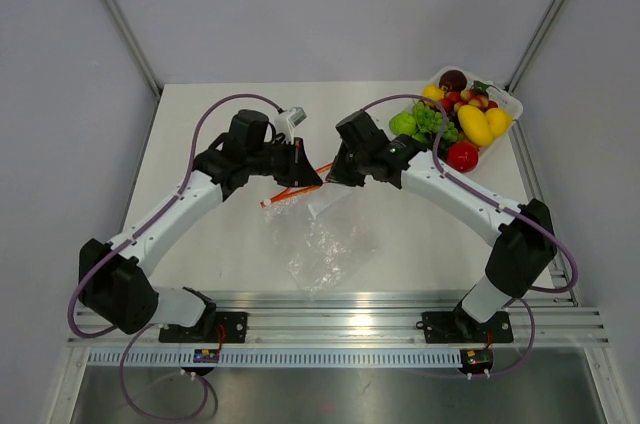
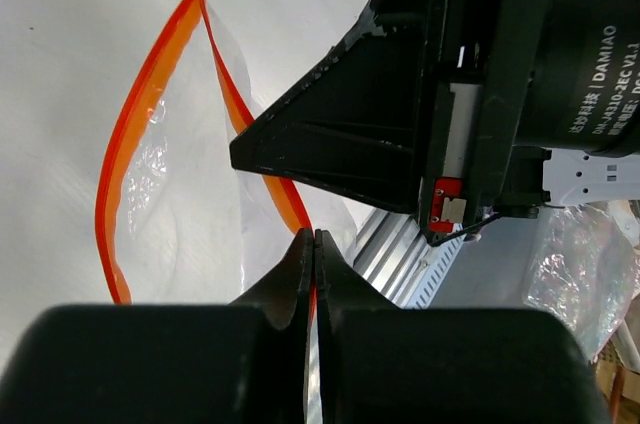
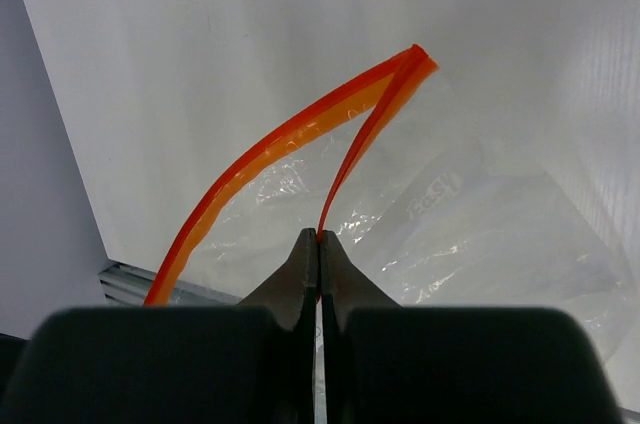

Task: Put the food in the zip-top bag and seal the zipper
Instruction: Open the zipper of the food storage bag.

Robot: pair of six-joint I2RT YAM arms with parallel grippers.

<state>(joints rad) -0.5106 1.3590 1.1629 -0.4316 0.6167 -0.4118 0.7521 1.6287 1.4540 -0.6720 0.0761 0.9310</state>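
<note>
White table (image 1: 330, 109), zipper (image 1: 290, 195) lying left-right (mouth parted), bag (image 1: 325, 244) nearward.

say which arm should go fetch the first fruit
Right, probably. The food sits in a tray by the right arm. The right claw and left claw each pinch the zipper, so the left could hold the bag.

Readable print: one motor label, one faint mark

Right of the zipper (image 2: 285, 199), a black motor housing (image 2: 590, 44) reads "DAMIAO" after Chinese characters, with "4310-2EC V1.1" beneath; below the zipper, pale lettering on the zip-top bag (image 3: 470, 234) shows reversed and illegible.
</note>
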